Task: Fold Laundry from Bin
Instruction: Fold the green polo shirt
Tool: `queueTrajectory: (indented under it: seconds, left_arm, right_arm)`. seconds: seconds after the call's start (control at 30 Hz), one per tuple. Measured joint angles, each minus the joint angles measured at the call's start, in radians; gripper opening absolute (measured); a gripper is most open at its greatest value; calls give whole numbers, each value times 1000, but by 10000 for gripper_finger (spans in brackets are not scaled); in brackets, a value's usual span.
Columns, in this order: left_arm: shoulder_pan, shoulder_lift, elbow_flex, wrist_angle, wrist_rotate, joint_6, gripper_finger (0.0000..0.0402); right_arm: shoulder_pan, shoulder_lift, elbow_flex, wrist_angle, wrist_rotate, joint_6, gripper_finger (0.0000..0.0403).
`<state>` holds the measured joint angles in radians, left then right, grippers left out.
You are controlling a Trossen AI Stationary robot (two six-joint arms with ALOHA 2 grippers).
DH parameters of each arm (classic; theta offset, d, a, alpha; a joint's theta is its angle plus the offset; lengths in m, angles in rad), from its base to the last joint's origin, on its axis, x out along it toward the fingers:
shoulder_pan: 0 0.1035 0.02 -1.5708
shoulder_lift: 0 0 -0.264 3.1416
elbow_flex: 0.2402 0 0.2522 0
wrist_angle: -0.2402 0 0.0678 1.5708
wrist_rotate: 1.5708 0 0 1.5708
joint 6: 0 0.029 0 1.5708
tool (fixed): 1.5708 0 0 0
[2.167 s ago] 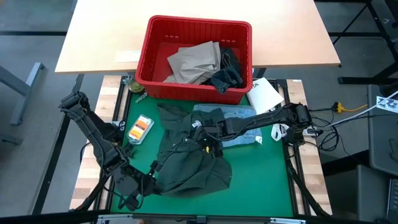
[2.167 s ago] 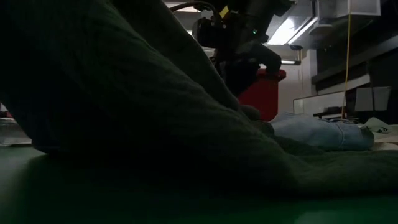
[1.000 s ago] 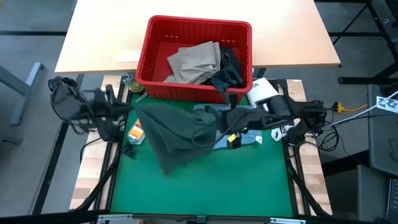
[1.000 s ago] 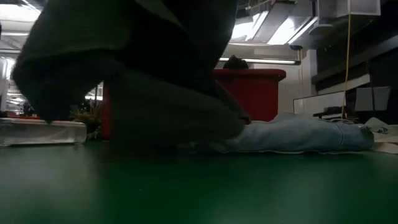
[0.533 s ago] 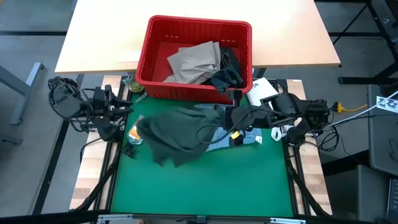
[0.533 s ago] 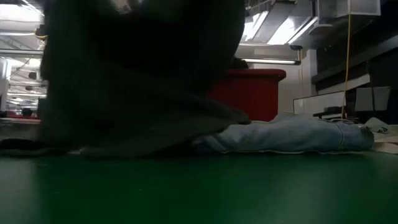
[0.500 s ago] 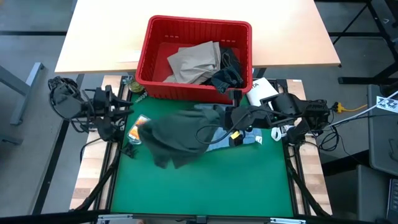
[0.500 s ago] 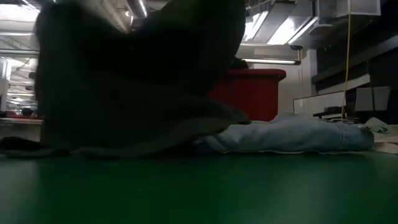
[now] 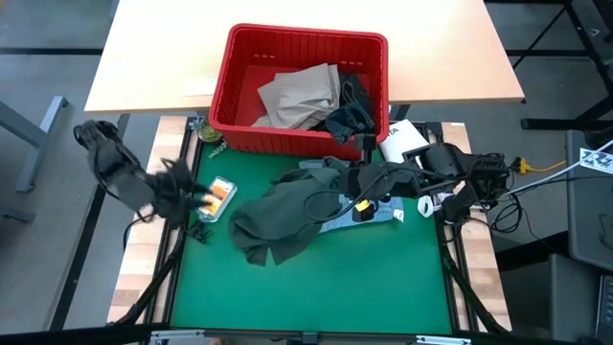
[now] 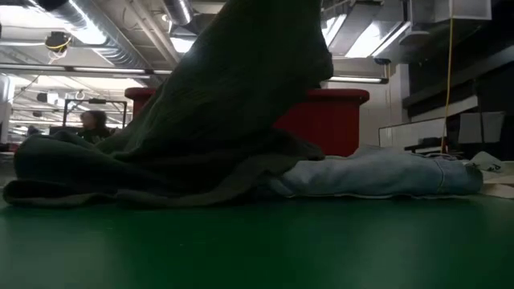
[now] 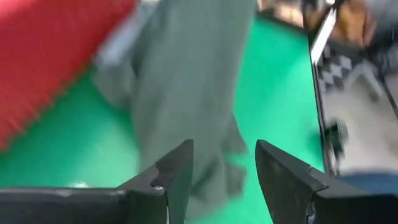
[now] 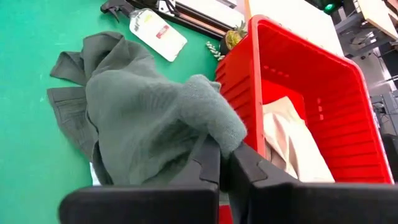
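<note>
The red bin (image 9: 230, 91) sits at the table's far edge, holding tan khaki trousers (image 9: 299, 94) and a dark garment (image 9: 351, 113). A dark green garment (image 9: 278, 218) lies crumpled mid-mat, one end lifted, draped over the light blue garment (image 10: 385, 175) lying flat beside it.

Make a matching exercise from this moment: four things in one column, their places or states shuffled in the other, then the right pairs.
Things:
1. green garment
2. tan trousers
3. left gripper
4. light blue garment

States:
A. in the bin
B. jaws open, empty
C. pinched at one edge by the right gripper
D. flat on the mat, partly under another garment

Pairs: 1-C, 2-A, 3-B, 4-D
</note>
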<state>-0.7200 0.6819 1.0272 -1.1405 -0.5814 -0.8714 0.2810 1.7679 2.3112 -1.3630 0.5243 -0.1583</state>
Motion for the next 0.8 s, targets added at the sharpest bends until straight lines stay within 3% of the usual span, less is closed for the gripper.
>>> queueTrajectory:
  seconds: [0.2, 0.4, 0.63, 0.8]
  left_arm:
    - [0, 121, -137, 74, 202, -201, 153]
    - [-2, 255, -262, 279, 218, -399, 156]
    - [-2, 436, -348, 589, 277, -413, 157]
    - [-3, 577, -349, 681, 280, -412, 157]
  right_arm:
    - [0, 0, 0, 0, -30, 0, 6]
    - [0, 0, 0, 0, -38, 0, 8]
    - [0, 0, 0, 0, -38, 1, 8]
    - [0, 0, 0, 0, -38, 0, 9]
